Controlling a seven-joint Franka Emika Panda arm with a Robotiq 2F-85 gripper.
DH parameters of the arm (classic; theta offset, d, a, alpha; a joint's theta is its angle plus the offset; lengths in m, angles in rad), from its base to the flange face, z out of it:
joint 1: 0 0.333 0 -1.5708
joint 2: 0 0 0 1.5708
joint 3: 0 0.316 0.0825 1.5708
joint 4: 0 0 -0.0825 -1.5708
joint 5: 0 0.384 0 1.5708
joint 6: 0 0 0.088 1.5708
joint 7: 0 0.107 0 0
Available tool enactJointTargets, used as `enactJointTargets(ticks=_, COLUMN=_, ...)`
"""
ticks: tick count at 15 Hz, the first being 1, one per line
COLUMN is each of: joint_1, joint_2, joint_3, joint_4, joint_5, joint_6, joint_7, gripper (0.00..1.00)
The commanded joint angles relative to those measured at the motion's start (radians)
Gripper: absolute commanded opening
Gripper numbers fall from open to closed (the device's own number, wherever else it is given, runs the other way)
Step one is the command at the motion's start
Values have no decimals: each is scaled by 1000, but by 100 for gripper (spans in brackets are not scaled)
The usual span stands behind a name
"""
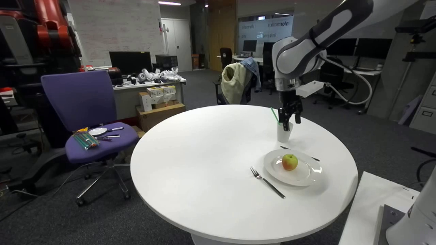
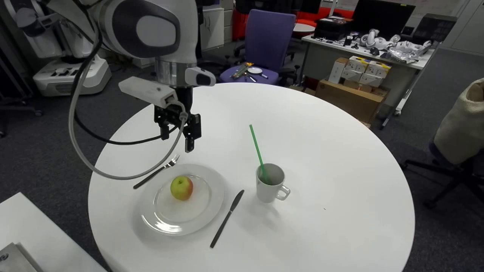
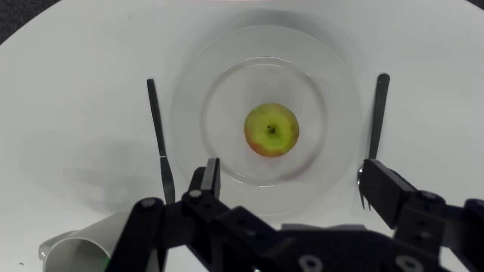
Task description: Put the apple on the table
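The apple [image 3: 271,130] sits stem up inside the inner ring of the white plate [image 2: 210,206], so the step in hand, I judge, is the pick. The gripper [image 2: 177,141] hangs above the table [image 1: 190,153], fingers spread wide, nothing between them, well apart from the fruit. In the wrist view the apple lies slightly left of the midline between the fingertips and to the far side of them, so a small shift left, and probably some travel farther out, should centre it. The gap looks ample: come straight down, close around the widest part, and stop the tips short of the plate, since a smooth round fruit may slip out of a high pinch. Squeeze gently and lift well above the rim before moving sideways. In that view the knife [image 3: 159,136] lies left of the plate, the mug [image 3: 103,231] with its green straw [image 2: 256,147] at near left, so carrying right, over the fork [image 3: 377,117], seems safer. Lower the apple slowly onto the white top and let go only once it rests steady.
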Motion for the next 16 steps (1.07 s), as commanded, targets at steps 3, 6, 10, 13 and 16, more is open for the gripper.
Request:
enactJointTargets(ticks=3, joint_1=-27, joint_2=75, joint_3=-6, joint_4=-17, joint_5=-13, joint_6=100, joint_7=-28, gripper=100)
enactJointTargets(ticks=6, joint_1=-34, joint_2=122, joint_3=-8, joint_4=-21, joint_5=-13, joint_6=133, joint_7=-30, gripper=100)
enactJointTargets(ticks=10, joint_1=-45, joint_2=183, joint_3=-3, joint_4=-29, joint_5=14, joint_6=201, joint_7=-55, gripper=100)
enactJointTargets(ticks=13, joint_1=-46, joint_2=215, joint_3=3, joint_4=-31, joint_5=25, joint_6=232, joint_7=-70, gripper=100)
enactJointTargets(ticks=16, joint_1=-36, joint_2=234, joint_3=-1, joint_4=-12, joint_5=2, joint_6=204, joint_7=-32, gripper=100)
